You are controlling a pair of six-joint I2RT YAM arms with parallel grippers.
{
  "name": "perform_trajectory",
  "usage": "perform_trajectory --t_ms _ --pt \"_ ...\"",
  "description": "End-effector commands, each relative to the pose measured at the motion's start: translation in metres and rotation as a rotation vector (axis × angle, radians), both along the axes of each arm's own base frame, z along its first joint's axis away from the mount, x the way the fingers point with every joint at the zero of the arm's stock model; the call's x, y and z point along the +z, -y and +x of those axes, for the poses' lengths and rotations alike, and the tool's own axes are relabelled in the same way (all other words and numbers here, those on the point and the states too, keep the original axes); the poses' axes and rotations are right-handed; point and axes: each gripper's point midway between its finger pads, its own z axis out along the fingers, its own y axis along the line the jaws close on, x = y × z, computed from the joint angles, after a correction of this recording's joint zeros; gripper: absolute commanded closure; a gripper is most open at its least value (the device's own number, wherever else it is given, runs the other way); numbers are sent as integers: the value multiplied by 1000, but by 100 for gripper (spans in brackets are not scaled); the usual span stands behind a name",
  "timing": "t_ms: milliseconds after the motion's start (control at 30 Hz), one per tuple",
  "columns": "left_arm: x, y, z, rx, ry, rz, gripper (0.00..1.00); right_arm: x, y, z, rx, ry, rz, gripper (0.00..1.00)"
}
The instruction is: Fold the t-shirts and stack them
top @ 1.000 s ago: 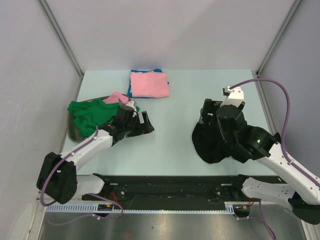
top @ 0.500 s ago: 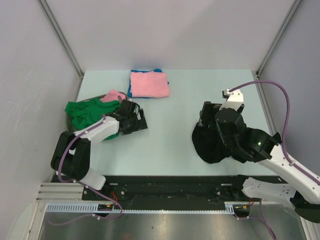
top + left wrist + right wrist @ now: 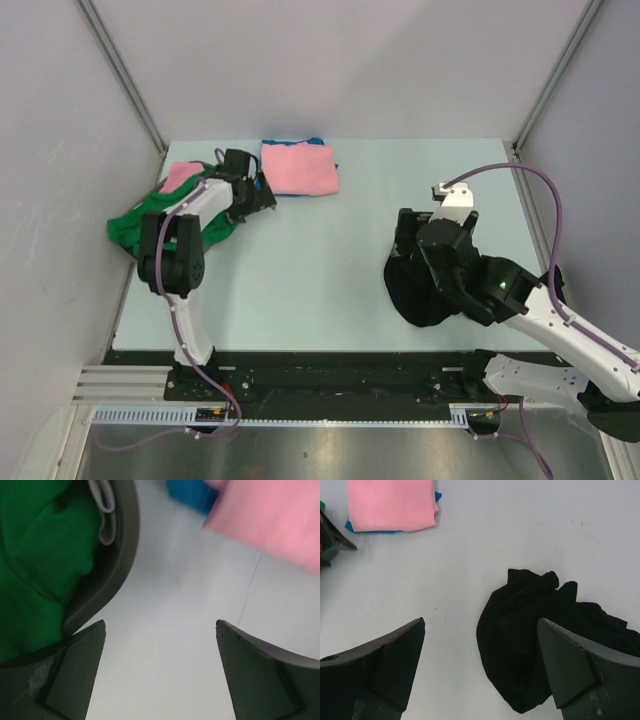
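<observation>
— Top external shows the lot, doesn't it? Pale table (image 3: pixel 340 240), and the biggest thing on it is the black t-shirt (image 3: pixel 405 292), a crumpled heap on the right side.

— Yes, not spread out at all. Then the green t-shirt (image 3: pixel 128 228), bunched at the left edge and spilling over a dark tray (image 3: pixel 122 555), with a loose pink t-shirt (image 3: pixel 180 175) behind it.

— And the finished pile at the back: a folded pink t-shirt (image 3: pixel 298 168) lying on a blue t-shirt (image 3: pixel 190 492).

— What about the right gripper (image 3: pixel 481 621)?

— Fingers apart, holding nothing, hanging high over the edge of the black heap. The left gripper (image 3: pixel 160 625) is spread wide and empty as well, between the tray rim and the pile.

— So I'd guess the black one gets flattened next.

— I'd say so. It should pinch a hem or shoulder at the heap's edge, not the middle, or it'll lift a wad. Better if both arms take a corner each and drag it flat. The left arm wants to swing wide of that pile so it doesn't nudge it.
</observation>
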Motion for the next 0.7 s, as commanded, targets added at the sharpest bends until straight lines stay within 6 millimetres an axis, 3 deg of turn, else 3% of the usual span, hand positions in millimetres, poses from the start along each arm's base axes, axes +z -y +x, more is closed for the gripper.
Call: perform_trajectory --t_ms 0,33,67,133,167,200,233,267,333,367,400,433,467,533,567,633,667 --pt "8 -16 51 -13 31 50 3 2 -6 4 -1 21 25 0" --pt "11 -20 59 -11 36 45 3 -1 -7 4 3 17 23 0" --pt "28 -20 78 -17 90 43 3 -3 -8 5 7 12 16 0" --pt "26 -26 92 -17 94 56 3 -8 -10 7 3 2 -2 0" --pt "43 -28 108 -19 140 64 3 -10 -10 7 5 -1 -6 1" --pt "48 -32 116 -16 151 67 4 -11 -11 8 5 -5 -13 0" --pt "33 -35 117 -21 109 80 3 -12 -13 8 7 -6 -10 0" --pt "58 -39 134 -20 166 97 3 -13 -13 8 7 -7 -12 0" --pt "65 -46 139 -29 159 118 4 -14 -15 9 12 -12 -12 0" --pt "82 -45 142 -48 192 123 5 -15 -15 9 13 -12 -17 0" --pt "94 -37 136 -78 205 96 6 -16 -16 8 17 -16 -21 0" --pt "85 -32 126 -96 192 84 6 -16 -15 8 14 -17 -20 0" --pt "134 -27 112 -103 284 69 6 -15 -15 8 10 -14 -15 0" --pt "161 -13 92 -118 366 18 6 -13 -16 7 18 -12 0 0" --pt "176 -13 55 -115 384 6 6 -14 -17 6 23 -14 3 0" --pt "176 -13 21 -104 372 -17 5 -11 -18 3 29 -12 20 0" --pt "149 -15 -4 -104 302 -14 5 -9 -19 1 34 -9 33 0"
